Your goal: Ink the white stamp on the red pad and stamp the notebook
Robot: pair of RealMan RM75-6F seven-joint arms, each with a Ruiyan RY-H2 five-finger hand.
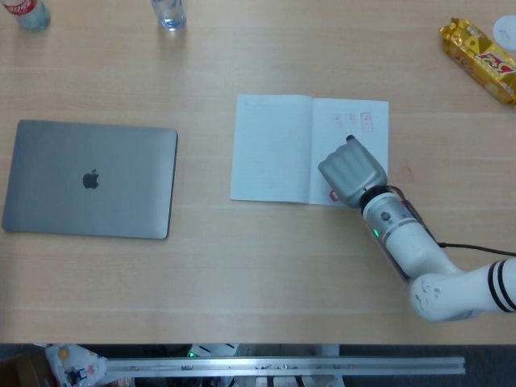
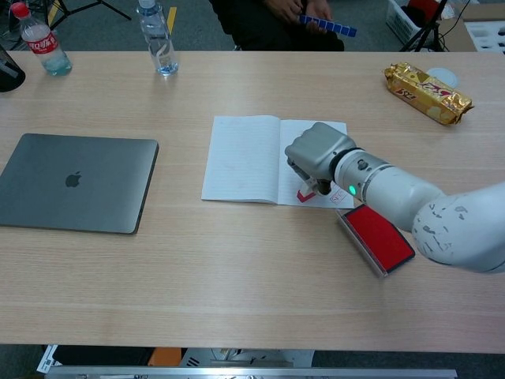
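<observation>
Light wood-grain table is your whole workspace, with someone sitting at the far edge in the chest view holding something blue.

Your right hand is down over the right page of the open white lined notebook, near its bottom edge. Its fingers are curled in around the small white stamp with a red base, and the red base sits on the paper, tilted a bit. From the head view you mostly see the grey back of the hand, with just a sliver of red poking out at its lower left, so how the fingers lie around it is hard to make out from up there.

A few faint red square prints sit in a row near the top of that same page, and another red mark shows just right of the stamp in the chest view.

That flat rectangular red ink pad lies on the table just off the notebook's lower right corner, partly under your forearm.

Your left hand isn't in either view.

Other stuff: a closed grey laptop well off to the left, a clear water bottle and a red-capped bottle along the far edge, and a gold snack wrapper at the far right.
</observation>
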